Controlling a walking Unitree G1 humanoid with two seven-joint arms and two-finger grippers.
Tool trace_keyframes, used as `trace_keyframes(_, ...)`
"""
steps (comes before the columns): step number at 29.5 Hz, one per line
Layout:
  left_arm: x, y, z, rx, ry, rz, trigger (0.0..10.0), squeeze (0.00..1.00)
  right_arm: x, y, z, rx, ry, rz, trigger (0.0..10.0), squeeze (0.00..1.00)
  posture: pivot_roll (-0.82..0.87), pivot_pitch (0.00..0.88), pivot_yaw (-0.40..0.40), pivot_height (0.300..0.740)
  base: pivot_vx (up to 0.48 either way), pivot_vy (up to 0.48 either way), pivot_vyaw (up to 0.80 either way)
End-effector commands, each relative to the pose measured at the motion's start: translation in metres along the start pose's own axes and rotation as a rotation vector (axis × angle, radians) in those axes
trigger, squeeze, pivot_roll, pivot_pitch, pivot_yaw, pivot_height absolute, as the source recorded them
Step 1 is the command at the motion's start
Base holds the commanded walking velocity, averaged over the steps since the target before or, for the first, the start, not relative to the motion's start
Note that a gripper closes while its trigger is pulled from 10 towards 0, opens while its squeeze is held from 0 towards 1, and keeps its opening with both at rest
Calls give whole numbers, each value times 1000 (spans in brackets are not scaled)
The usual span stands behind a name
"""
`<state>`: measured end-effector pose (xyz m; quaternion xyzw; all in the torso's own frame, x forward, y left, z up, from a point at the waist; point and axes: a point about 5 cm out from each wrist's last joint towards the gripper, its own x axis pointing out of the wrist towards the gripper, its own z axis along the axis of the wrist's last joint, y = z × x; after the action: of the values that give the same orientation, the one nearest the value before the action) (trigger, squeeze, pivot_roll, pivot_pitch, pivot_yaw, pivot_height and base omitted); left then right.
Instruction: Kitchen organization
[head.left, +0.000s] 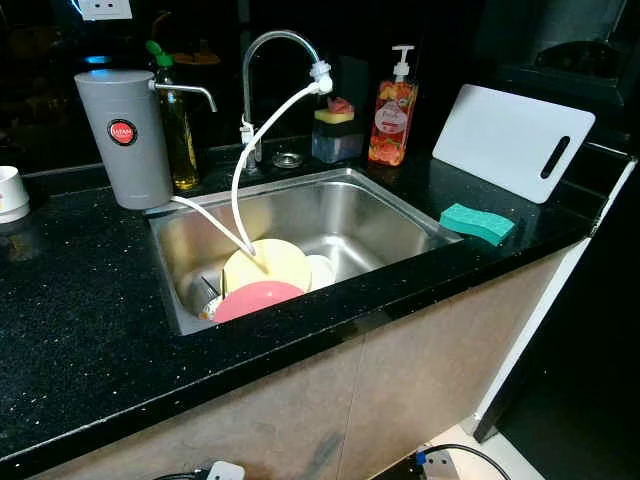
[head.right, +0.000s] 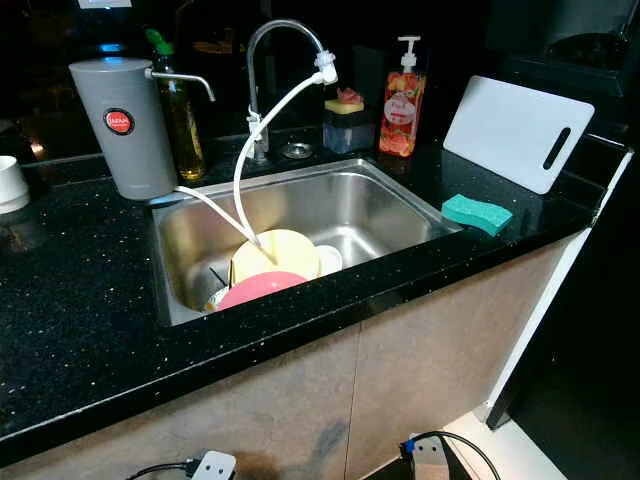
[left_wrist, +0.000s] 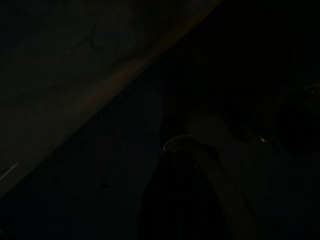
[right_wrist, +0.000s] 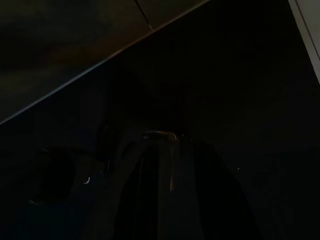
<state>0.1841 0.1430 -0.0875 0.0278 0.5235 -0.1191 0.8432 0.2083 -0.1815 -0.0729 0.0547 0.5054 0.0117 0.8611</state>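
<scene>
A steel sink (head.left: 350, 205) is set into a black speckled counter (head.left: 70, 300). In its near left corner lie a pink plate (head.left: 255, 298), a yellow plate (head.left: 268, 264) and a white dish (head.left: 319, 270). A white hose (head.left: 250, 160) runs from the tap (head.left: 280, 40) down onto the yellow plate. A green sponge (head.left: 477, 223) lies on the counter right of the sink. A white cutting board (head.left: 512, 140) leans at the back right. Both wrist views are very dark: each shows a dim outline of its own gripper, left (left_wrist: 182, 165) and right (right_wrist: 160, 150), with both arms hanging low in shade.
A grey water filter (head.left: 125, 135) and an oil bottle (head.left: 178, 130) stand left of the tap. A red soap pump bottle (head.left: 393, 115) and a sponge holder (head.left: 336, 130) stand behind the sink. A white cup (head.left: 10, 192) sits far left. Cables and white parts of both robot arms show at the bottom edge.
</scene>
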Motion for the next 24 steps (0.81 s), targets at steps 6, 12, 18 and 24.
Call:
trace_keyframes(6, -1, 7, 4, 15, -2, 12, 10000, 0, 2, 10, 3, 43, -12, 11, 10000, 0, 9, 0, 4, 740, 0, 0, 0)
trace_keyframes(12, -2, 9, 6, 7, -6, 17, 10000, 0, 2, 12, 1, 34, -1, 20, 10000, 0, 20, 6, -6, 740, 0, 0, 0)
trace_keyframes(18, -2, 11, 6, 8, -6, 19, 10000, 0, 2, 14, 0, 33, 0, 25, 10000, 0, 15, 13, -4, 740, 0, 0, 0)
trace_keyframes(24, -2, 12, 6, 13, -3, 20, 10000, 0, 2, 15, -3, 39, 1, 24, 10000, 0, 15, 19, 2, 740, 0, 0, 0)
